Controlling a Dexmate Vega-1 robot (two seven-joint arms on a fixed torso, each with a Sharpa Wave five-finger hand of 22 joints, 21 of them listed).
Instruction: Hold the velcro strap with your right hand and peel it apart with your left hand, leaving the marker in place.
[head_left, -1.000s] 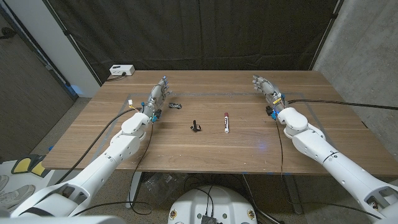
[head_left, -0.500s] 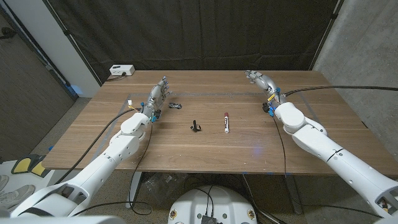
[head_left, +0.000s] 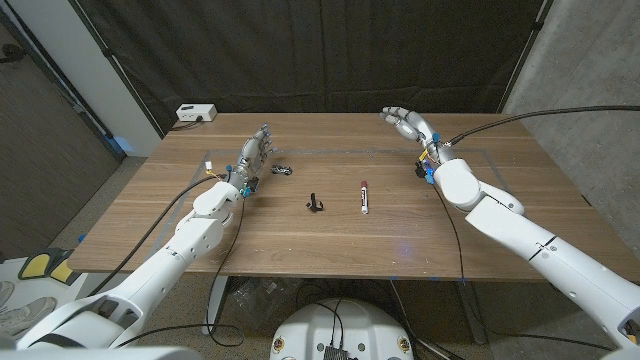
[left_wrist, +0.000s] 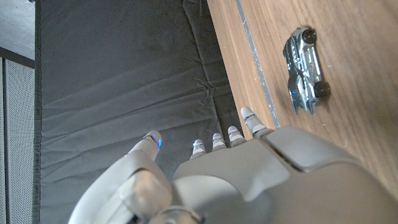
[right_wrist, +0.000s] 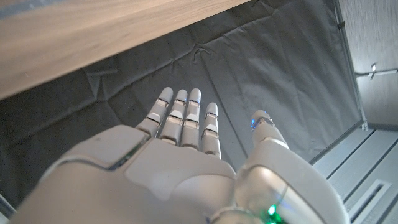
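The table (head_left: 300, 235) carried all items. The right hand (head_left: 405, 123) hovered over the far edge, fingers extended, holding nothing. The left hand (head_left: 256, 150) was likewise spread and empty beside a toy car (head_left: 283, 170). The marker (head_left: 364, 197) lay mid-table, the strap (head_left: 316, 204) just left of it.

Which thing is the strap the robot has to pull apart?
Start at the wooden table and go to its middle. Two small things lie there side by side: the marker, white and long, and the velcro strap, which is the short black one nearer the left hand.
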